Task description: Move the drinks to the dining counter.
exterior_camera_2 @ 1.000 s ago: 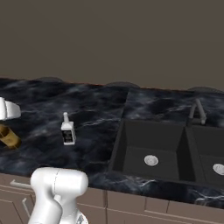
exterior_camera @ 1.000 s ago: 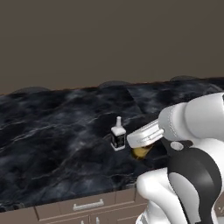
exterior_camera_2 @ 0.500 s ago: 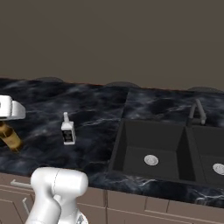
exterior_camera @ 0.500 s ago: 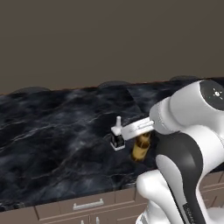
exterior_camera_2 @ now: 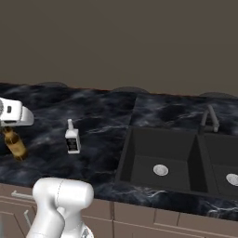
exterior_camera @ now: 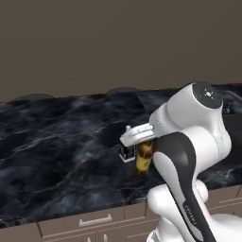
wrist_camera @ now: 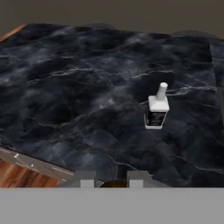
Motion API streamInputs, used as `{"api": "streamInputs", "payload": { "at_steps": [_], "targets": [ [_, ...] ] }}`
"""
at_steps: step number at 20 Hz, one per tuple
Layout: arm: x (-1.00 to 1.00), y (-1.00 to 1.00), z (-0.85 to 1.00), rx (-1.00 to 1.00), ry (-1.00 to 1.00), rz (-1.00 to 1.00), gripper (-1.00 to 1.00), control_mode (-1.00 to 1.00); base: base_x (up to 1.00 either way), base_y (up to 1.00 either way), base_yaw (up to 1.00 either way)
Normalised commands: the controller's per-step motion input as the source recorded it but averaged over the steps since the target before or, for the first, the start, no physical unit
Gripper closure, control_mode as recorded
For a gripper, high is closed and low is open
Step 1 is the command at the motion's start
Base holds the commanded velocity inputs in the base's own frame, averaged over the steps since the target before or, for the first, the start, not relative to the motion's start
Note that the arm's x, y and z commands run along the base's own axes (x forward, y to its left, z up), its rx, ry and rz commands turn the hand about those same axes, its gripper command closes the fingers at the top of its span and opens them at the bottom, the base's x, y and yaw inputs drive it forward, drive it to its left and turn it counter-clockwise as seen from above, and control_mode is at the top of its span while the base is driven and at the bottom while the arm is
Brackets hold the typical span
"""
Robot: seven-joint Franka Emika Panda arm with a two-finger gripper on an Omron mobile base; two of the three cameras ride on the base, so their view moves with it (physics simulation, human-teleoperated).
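My gripper (exterior_camera: 142,141) is shut on the neck of the slim amber beer bottle (exterior_camera: 143,159), which stays upright at the near part of the dining counter (exterior_camera: 56,156). I cannot tell whether its base touches the marble. The squat white bottle with the black label (exterior_camera: 126,151) stands on the counter just left of it. From the right base camera, the gripper (exterior_camera_2: 9,129) and amber bottle (exterior_camera_2: 16,146) are at the far left, and the white bottle (exterior_camera_2: 72,139) is a little to their right. The hand camera shows the white bottle (wrist_camera: 156,110) ahead of my gripper (wrist_camera: 111,178).
A recessed dark double sink (exterior_camera_2: 160,158) with a faucet (exterior_camera_2: 210,119) lies in the counter to the right. A plain brown wall (exterior_camera_2: 116,42) backs the counter. Drawer fronts (exterior_camera: 94,221) run under its near edge. Wooden floor (wrist_camera: 17,175) shows beyond the counter's edge.
The arm's elbow has swung up and over. The amber bottle has shifted slightly toward the white bottle and now hangs upright. The white bottle has not moved.
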Motion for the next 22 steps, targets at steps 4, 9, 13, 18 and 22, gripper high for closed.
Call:
{"api": "streamInputs", "payload": {
  "at_steps": [4,9,13,18,22],
  "targets": [
    [0.56,0.19,-0.30,0.00,0.00,0.00,1.00,-1.00,0.00,0.00,0.00],
    [0.54,0.14,-0.23,0.01,0.03,-0.01,1.00,-1.00,0.00,0.00,0.00],
    [0.31,0.04,-0.24,0.06,0.10,0.00,1.00,-1.00,0.00,0.00,0.00],
    [0.22,0.14,-0.25,0.03,0.15,-0.01,1.00,-1.00,0.00,0.00,0.00],
    [0.14,0.21,-0.24,0.00,0.13,-0.01,1.00,-1.00,0.00,0.00,0.00]
  ]
}}
